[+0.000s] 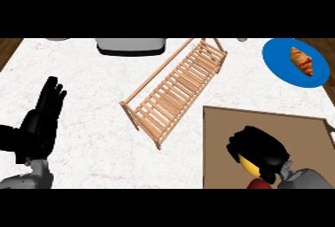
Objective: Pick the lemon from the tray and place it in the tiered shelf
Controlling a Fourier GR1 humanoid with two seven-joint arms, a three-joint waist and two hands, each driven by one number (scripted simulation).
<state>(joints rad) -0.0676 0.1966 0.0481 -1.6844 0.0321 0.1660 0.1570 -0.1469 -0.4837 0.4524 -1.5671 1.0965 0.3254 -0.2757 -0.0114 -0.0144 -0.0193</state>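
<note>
The round yellow lemon [249, 166] is over the flat brown tray [274, 126], near the tray's bottom left corner. Only a small part of the lemon shows, because the black right hand [258, 148] curls round it from above. The light wooden tiered shelf [178, 88] has many thin slats. It lies slanted, just left of the tray and apart from the lemon.

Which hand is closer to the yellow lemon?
Right. The right hand curls round the lemon over the tray; the left hand rests open far away at the view's left edge.
</note>
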